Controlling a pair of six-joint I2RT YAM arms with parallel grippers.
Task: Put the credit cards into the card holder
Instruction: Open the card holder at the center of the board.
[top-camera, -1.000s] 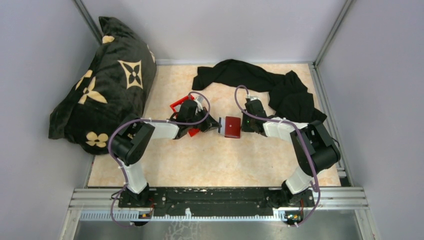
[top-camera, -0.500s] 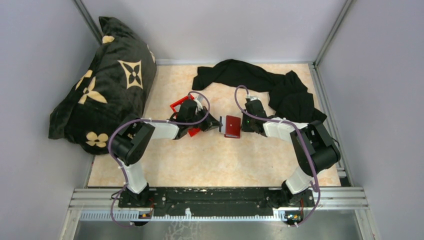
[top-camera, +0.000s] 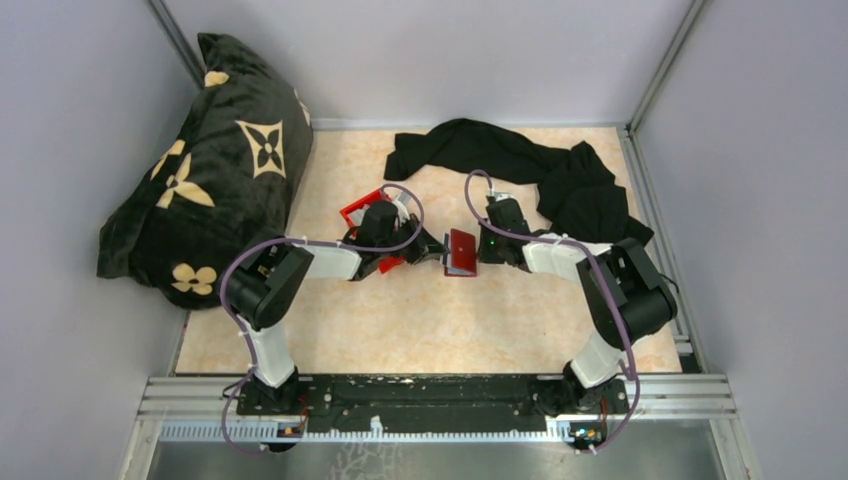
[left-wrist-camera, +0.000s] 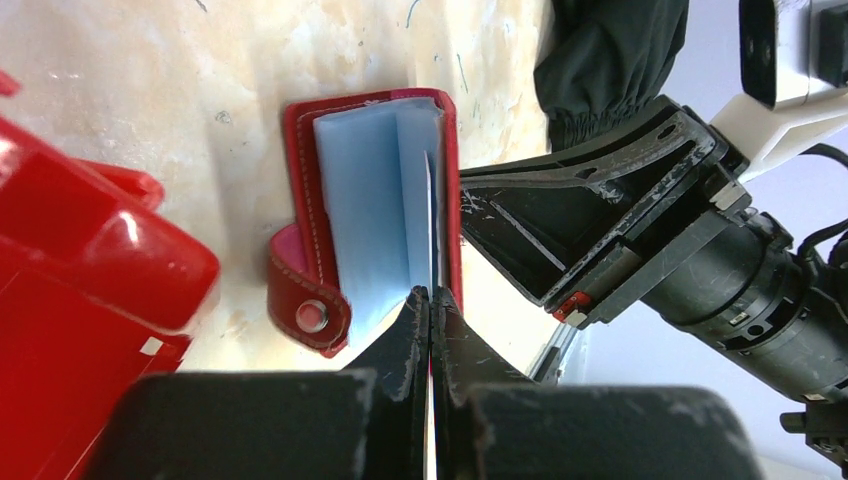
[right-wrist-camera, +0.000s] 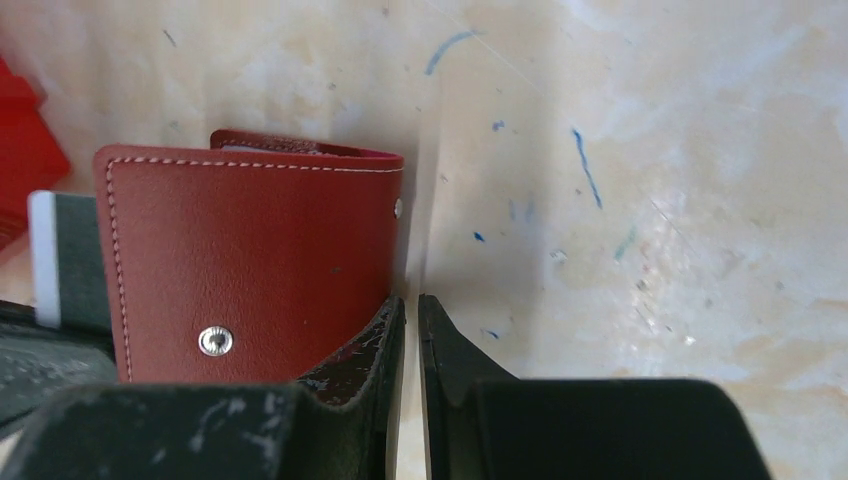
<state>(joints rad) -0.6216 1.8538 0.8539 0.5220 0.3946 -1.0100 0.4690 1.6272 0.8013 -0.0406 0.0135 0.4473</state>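
Leather card holder (right-wrist-camera: 250, 260): left gripper (left-wrist-camera: 430, 295) clamps a card (right-wrist-camera: 45, 260) at its pockets; right gripper (right-wrist-camera: 408, 300) alongside, hold unclear

No lettering, number or brand name is legible on anything here.

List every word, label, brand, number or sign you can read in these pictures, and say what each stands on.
No readable text in any view.
pillow: pale flower motifs only, no letters.
card holder: plain red leather with stitching, no brand.
snap: bare metal, no mark to be made out.
credit card: no print shows on the visible part.
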